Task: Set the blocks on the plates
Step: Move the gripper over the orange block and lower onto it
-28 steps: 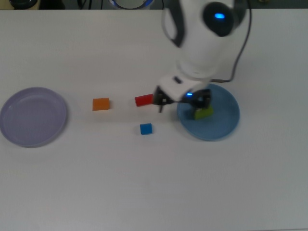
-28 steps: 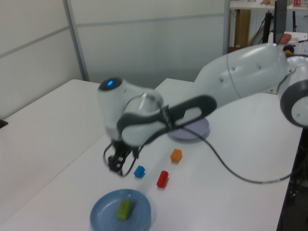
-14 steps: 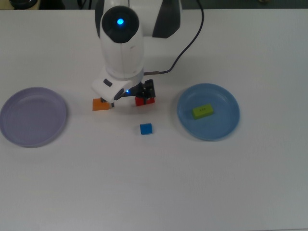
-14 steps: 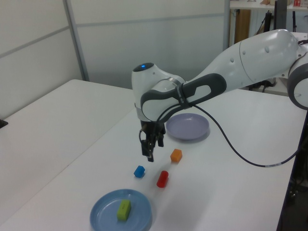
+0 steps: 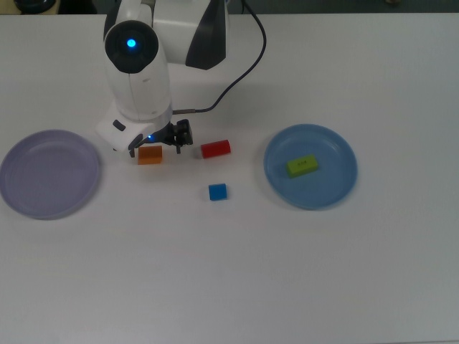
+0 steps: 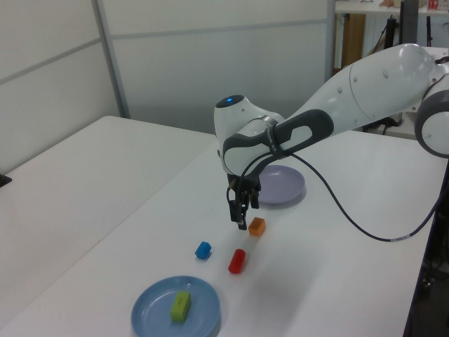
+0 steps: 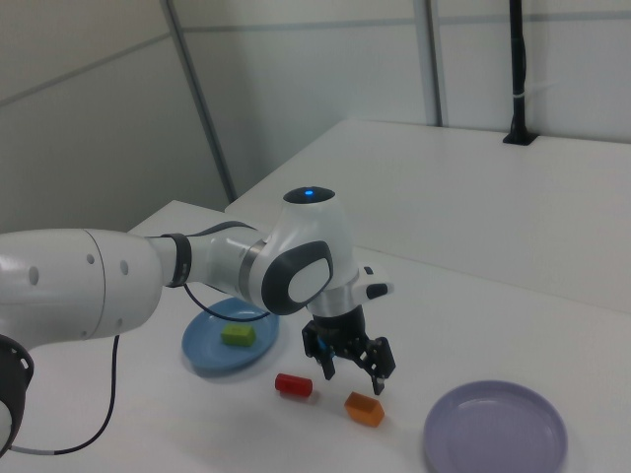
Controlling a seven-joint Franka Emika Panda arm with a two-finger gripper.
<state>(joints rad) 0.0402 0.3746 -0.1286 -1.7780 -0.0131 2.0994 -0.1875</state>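
**A:** Looking at the two-finger jaws (image 7: 350, 367) of the white robot arm (image 5: 136, 72), they're spread and empty, hanging just above the small orange rectangular block (image 5: 150, 155) left of centre in the top view. One lime-green rectangular block (image 5: 302, 165) already sits in the round light blue plate (image 5: 337, 183) at the right. The red oblong block (image 5: 215, 149) and the little blue cube (image 5: 217, 191) lie loose on the white desk (image 5: 229, 272) mid-frame.

**B:** So orange is the one to pick up, I'd guess. Tips?

**A:** Centre the fingers so the block sits between them, then come straight down before closing. Looks like a rigid little brick, so a firm pinch should be fine. The round pale lavender plate (image 5: 49, 173) at the far left is empty and close by, and it's wide, so placement is forgiving. Just watch the red one just beside it in the right view.
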